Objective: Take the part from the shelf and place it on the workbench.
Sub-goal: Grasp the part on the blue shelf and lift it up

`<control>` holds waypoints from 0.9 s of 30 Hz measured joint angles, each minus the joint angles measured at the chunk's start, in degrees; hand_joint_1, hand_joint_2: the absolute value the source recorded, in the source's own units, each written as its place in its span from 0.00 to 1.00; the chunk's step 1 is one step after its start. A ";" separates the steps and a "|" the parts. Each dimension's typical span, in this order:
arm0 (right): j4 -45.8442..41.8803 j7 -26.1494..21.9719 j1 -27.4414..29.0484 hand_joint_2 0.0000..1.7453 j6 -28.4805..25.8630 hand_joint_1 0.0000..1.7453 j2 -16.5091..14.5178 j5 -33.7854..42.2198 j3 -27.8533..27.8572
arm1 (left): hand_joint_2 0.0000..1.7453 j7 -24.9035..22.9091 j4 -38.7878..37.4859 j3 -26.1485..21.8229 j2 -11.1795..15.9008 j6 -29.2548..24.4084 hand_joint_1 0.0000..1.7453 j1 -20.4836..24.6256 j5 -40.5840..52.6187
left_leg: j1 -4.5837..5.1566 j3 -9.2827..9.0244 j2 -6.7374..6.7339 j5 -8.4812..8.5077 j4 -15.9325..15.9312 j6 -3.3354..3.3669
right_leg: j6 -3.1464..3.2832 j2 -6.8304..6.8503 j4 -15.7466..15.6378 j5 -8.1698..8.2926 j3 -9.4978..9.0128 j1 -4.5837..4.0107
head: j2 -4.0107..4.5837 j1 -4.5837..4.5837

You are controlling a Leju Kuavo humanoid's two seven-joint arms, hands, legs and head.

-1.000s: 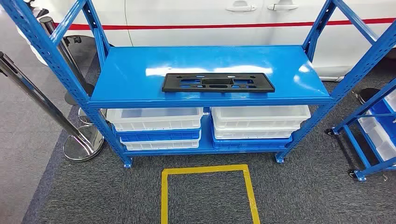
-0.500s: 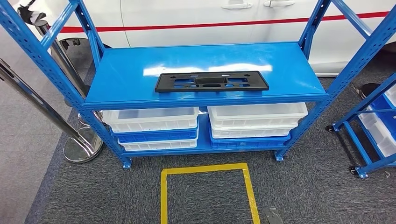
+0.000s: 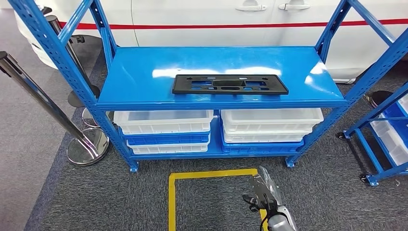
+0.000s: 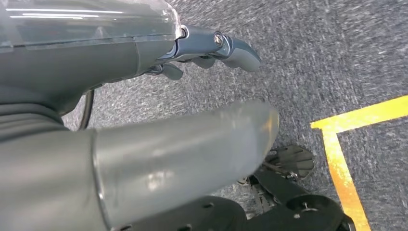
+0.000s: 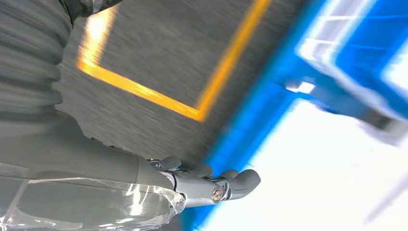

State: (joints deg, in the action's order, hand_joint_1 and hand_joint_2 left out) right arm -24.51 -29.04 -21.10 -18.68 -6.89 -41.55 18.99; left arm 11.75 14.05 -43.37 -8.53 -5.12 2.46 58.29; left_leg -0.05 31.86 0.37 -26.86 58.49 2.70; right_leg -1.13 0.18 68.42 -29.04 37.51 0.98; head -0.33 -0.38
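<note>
The part [image 3: 230, 84] is a long flat black plastic plate with cut-outs. It lies flat near the front edge of the blue shelf's top board [image 3: 144, 72]. My right hand [image 3: 265, 195] rises at the bottom of the head view, over the carpet well below and in front of the shelf, holding nothing. In the right wrist view the right hand [image 5: 192, 185] has its fingers loosely extended towards the blurred blue shelf. In the left wrist view my left hand [image 4: 144, 57] hangs over the grey carpet, thumb [image 4: 192, 149] out, fingers apart and empty.
White and blue bins [image 3: 163, 122] are stacked on the lower shelf. A yellow tape square [image 3: 214, 174] marks the carpet in front. Chrome barrier posts [image 3: 86, 144] stand at the left, a blue cart [image 3: 385, 139] at the right, a white car [image 3: 216, 19] behind.
The camera swayed slightly, shifting the whole scene. My right hand has come up into the bottom of the head view. The part has not moved on the shelf.
</note>
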 joint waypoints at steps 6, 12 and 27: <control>-2.67 -2.70 -4.47 1.00 -6.44 0.00 -0.53 -2.11 -7.96 | 0.00 0.14 -0.49 -2.86 -0.70 -0.08 0.00 1.63 4.86 | 0.14 0.53 -0.03 -0.08 0.18 -1.35 | 1.38 -0.12 -9.53 3.11 -3.59 -0.68 | 0.00 -0.02; -7.64 -0.36 -6.65 1.00 -11.26 0.00 -1.10 -8.44 -14.95 | 0.00 0.09 -0.70 -4.32 -0.78 -0.06 0.00 2.61 7.37 | -0.35 7.77 -0.08 -6.95 15.14 -2.82 | 2.30 0.16 -10.37 3.54 -4.05 -0.27 | 0.00 -0.05; -24.53 9.49 -9.49 1.00 -18.32 0.00 -2.46 -29.17 -30.41 | 0.00 -0.03 -1.03 -6.25 -1.45 0.00 0.00 5.67 11.21 | -0.52 1.67 -0.06 1.35 -0.14 -0.39 | -0.48 -0.10 5.39 -4.01 3.45 -0.14 | 0.00 -0.02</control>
State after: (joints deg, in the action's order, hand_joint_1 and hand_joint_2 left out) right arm -49.04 -19.55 -30.59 -36.99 -9.35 -70.72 -11.42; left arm 11.72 13.02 -49.62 -9.98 -5.12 8.13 69.51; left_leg -0.58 33.53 0.31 -25.50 58.36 2.30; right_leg -1.61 0.07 73.80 -33.05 40.96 0.84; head -0.33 -0.40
